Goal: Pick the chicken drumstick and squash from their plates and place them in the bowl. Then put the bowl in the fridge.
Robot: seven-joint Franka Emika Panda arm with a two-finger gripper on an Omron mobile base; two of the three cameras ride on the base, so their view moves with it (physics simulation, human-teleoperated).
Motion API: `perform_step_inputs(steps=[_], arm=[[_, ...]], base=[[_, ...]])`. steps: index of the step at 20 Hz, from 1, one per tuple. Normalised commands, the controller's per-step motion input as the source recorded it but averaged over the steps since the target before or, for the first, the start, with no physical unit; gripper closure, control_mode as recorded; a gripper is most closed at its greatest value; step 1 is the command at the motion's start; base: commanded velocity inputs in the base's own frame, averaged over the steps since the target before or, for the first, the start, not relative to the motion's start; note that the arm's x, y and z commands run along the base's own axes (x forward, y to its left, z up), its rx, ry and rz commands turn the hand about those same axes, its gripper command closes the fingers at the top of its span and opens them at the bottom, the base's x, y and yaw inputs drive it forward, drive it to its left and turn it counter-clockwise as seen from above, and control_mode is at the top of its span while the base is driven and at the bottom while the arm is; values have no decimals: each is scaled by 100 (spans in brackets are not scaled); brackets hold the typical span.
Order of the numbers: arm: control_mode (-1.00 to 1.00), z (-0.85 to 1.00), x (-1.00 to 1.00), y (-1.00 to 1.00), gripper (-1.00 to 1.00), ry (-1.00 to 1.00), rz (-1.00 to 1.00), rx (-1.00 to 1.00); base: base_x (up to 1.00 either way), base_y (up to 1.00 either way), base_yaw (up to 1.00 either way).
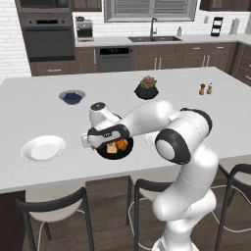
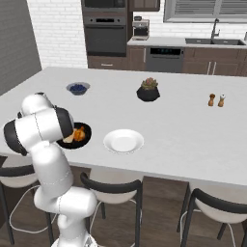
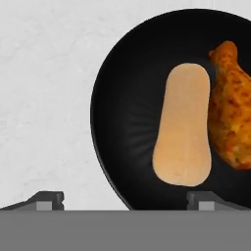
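Note:
The glossy black bowl (image 1: 115, 149) (image 2: 77, 138) (image 3: 127, 122) sits near the island counter's front edge. In it lie the pale tan squash (image 3: 182, 127) (image 1: 112, 148) and, beside it, the orange-brown chicken drumstick (image 3: 230, 112) (image 1: 122, 144) (image 2: 80, 133). My gripper (image 3: 127, 201) (image 1: 98, 142) hangs just above the bowl's rim with jaws open and nothing between them. One white plate (image 1: 43, 147) lies bare to the bowl's left, another plate (image 2: 123, 141) to its right. A plain grey panel (image 2: 17, 43) stands at far left; I cannot tell whether it is the fridge.
Farther back on the island stand a small grey bowl of blue berries (image 1: 72, 96), a dark plant pot (image 1: 146, 88) and two shakers (image 1: 205, 88). Dark-framed stools (image 1: 54, 203) line the near side. Oven, dishwasher and sink (image 1: 153, 38) run along the back wall.

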Motion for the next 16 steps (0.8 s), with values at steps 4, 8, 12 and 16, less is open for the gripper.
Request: perform_step_inputs(steps=[4,8,12,16], arm=[[-100,-26,0,0,-100,0,0,0],[-100,-35,0,0,-100,0,0,0],[-100,-35,0,0,100,0,0,0],[-100,-39,0,0,100,0,0,-1]], base=[[0,0,0],[0,0,0],[0,0,0],[0,0,0]])
